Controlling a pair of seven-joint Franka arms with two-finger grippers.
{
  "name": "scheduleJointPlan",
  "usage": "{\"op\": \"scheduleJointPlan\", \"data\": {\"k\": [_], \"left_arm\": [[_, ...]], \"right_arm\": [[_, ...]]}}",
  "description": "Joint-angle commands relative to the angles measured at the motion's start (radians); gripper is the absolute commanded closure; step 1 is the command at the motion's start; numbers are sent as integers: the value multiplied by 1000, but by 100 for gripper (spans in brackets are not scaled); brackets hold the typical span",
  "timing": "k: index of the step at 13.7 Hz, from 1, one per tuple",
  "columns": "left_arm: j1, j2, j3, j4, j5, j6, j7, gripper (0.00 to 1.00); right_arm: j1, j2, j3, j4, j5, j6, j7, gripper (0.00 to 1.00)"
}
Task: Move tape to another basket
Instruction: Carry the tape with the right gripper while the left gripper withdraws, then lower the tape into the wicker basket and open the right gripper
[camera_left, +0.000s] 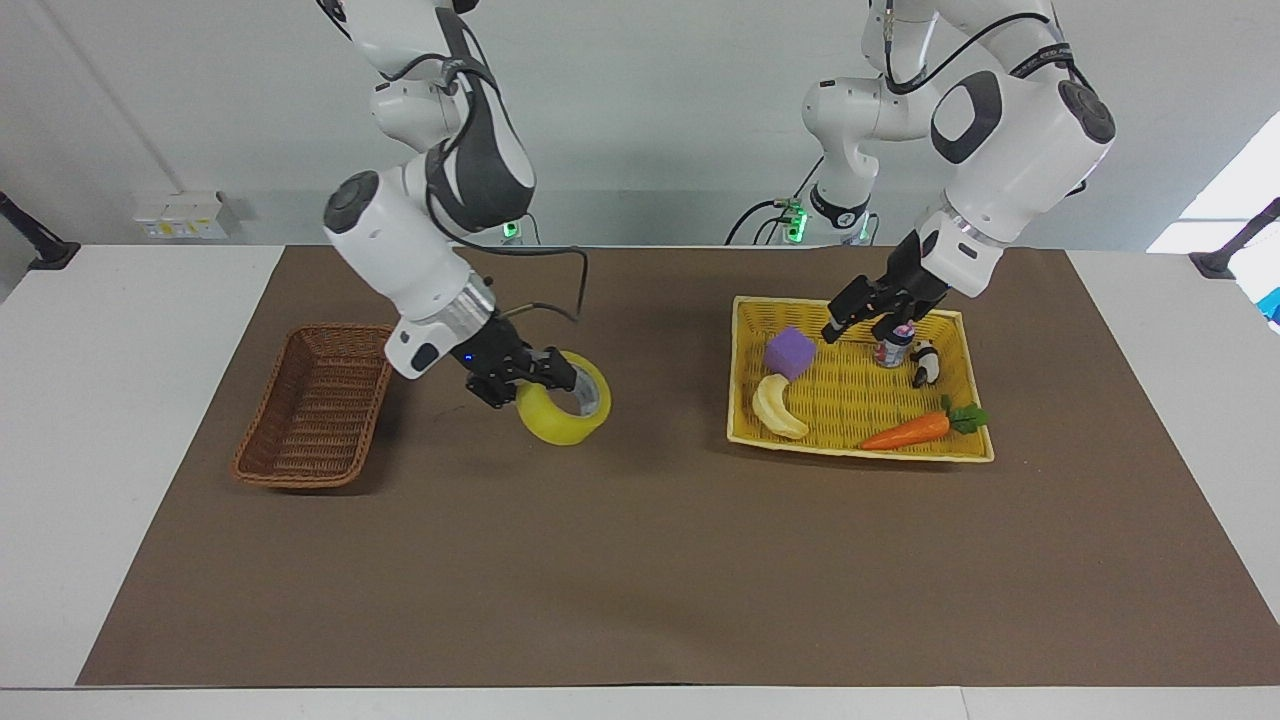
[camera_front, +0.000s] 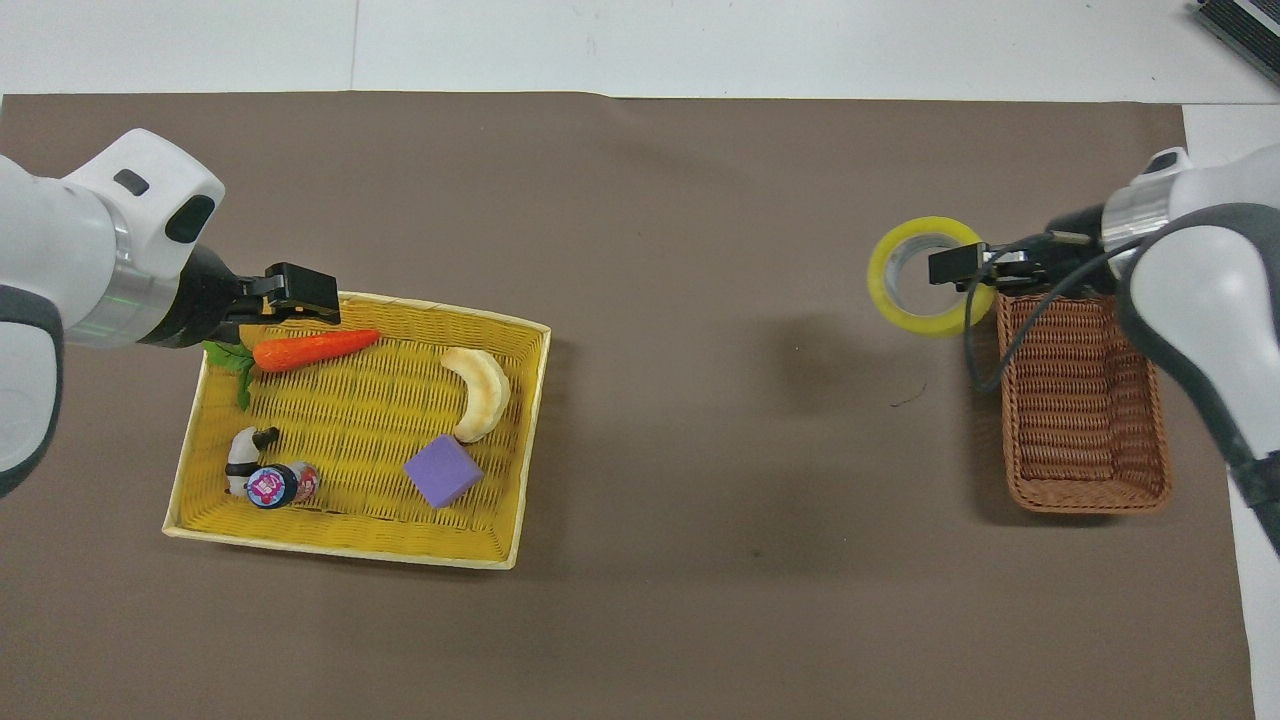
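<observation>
Right gripper (camera_left: 545, 380) clamps the tape (camera_left: 565, 410) through its core, roll in the air over bare brown mat just beside the basket (camera_left: 318, 405) rim, open worktop (camera_left: 640, 560) all around. Left gripper (camera_left: 865, 305) hangs over the yellow tray's (camera_left: 860, 448) edge nearest the robots; its fingers are wide open.

White table (camera_left: 130, 420) under brown mat (camera_left: 640, 560), bearing wicker basket (camera_left: 318, 405) and yellow tray (camera_left: 860, 452).
</observation>
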Motion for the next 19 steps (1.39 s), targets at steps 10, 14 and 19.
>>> {"op": "scheduleJointPlan", "data": {"k": [10, 14, 19], "left_arm": [[140, 8, -5, 157, 97, -307, 218, 0], [140, 8, -5, 157, 97, -308, 218, 0], [140, 1, -5, 159, 97, -308, 218, 0]], "right_arm": [[-286, -109, 10, -267, -86, 41, -199, 100], [-329, -51, 12, -280, -86, 75, -256, 100], [-348, -1, 12, -284, -83, 125, -260, 55]]}}
